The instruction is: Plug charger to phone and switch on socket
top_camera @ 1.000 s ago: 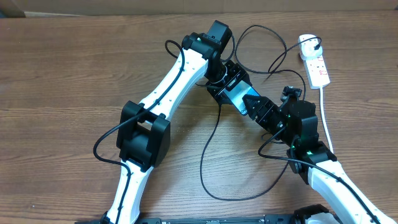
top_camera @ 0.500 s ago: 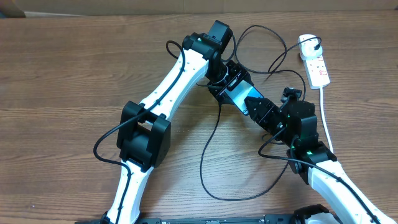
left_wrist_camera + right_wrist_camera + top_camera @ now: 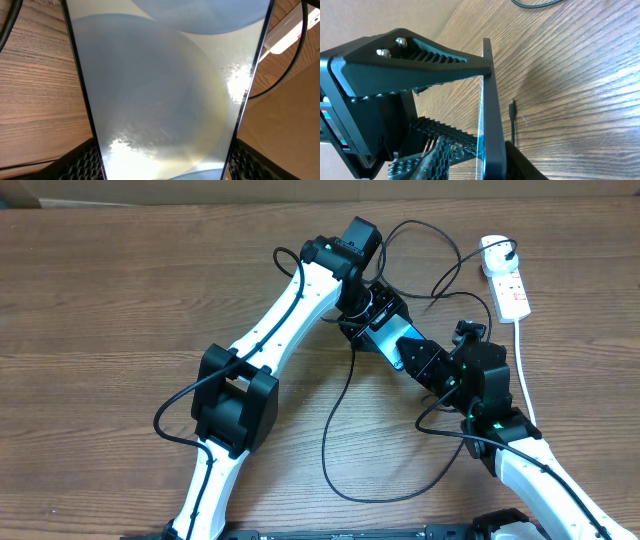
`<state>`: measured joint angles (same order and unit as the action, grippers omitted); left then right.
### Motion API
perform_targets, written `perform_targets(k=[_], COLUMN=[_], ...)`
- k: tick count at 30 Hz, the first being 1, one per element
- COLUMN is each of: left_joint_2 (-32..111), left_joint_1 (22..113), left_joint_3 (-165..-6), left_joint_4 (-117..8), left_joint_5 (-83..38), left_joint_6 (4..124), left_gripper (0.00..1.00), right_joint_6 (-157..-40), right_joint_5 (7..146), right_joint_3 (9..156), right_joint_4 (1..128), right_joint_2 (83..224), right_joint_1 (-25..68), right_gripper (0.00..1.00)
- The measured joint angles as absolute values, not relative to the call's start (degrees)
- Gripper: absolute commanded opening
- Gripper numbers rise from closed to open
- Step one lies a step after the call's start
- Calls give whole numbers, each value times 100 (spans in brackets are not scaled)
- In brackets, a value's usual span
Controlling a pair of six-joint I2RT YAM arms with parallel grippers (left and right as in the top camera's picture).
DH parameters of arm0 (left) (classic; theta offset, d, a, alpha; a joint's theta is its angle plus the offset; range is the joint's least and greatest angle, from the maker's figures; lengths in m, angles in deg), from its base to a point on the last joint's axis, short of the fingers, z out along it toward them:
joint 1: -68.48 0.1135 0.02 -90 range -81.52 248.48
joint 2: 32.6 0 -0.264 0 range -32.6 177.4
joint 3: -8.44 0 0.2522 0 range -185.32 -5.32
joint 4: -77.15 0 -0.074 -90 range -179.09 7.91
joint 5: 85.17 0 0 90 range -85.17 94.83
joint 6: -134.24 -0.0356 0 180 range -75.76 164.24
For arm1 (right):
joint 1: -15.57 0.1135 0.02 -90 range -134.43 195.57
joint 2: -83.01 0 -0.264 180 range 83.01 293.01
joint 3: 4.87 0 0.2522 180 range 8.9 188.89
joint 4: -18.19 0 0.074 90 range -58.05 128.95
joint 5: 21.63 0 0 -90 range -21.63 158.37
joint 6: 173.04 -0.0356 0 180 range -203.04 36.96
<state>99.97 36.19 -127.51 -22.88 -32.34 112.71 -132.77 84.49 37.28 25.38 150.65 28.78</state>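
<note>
The phone (image 3: 165, 90) is spilling past the top and bottom of the left wrist view, glare washing out its screen. Overhead, the left gripper (image 3: 374, 313) and right gripper (image 3: 408, 348) are covering most of it. The socket (image 3: 510, 285) is showing switches too tiny to read, I think.

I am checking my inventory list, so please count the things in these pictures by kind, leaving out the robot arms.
Phone: 1
Black charger cable: 1
White power strip: 1
Total: 3
</note>
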Motion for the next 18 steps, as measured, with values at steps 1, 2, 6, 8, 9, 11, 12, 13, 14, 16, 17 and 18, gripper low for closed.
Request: perform_targets(k=[1,2,6,8,9,11,12,13,14,16,17,18], left_joint_2=[9997,9997,9997,9997,9997,9997,9997,9997,9997,9997,9997,9997], left_joint_1=[3619,3621,3619,3619,3619,3619,3619,3619,3614,3608,3601,3592], left_joint_3=[-12751,-12751,-12751,-12751,-12751,-12751,-12751,-12751,-12751,-12751,-12751,-12751], left_joint_4=[-2288,-2288,-2290,-2290,-2290,-2292,-2292,-2292,-2292,-2292,-2292,-2292], left_joint_5=[-3228,-3217,-3212,-3214,-3214,-3214,-3214,-3214,-3214,-3212,-3212,-3208], left_joint_6=[11271,11273,11271,11273,11271,11271,11271,11271,11271,11271,11271,11271], left_gripper=[71,71,71,71,71,71,71,72,72,72,72,72], right_joint_6=[-13273,-13279,-13275,-13275,-13273,-13275,-13273,-13275,-13275,-13279,-13273,-13277], right_joint_5=[8444,8442,8444,8447,8444,8444,8447,8442,8444,8447,8444,8444], right_joint_3=[3728,3728,3728,3728,3728,3728,3728,3728,3728,3728,3728,3728], right_joint_4=[2538,2538,2536,2541,2543,2558,2560,2567,2584,2632,2650,2659], right_joint_2=[15065,15065,15065,15065,15065,15065,15065,15065,15065,15065,15065,15065], right_joint_1=[2878,2878,2878,2878,2878,2880,2878,2878,2878,2880,2878,2878], right_gripper=[28,28,28,28,28,28,28,28,27,26,25,24])
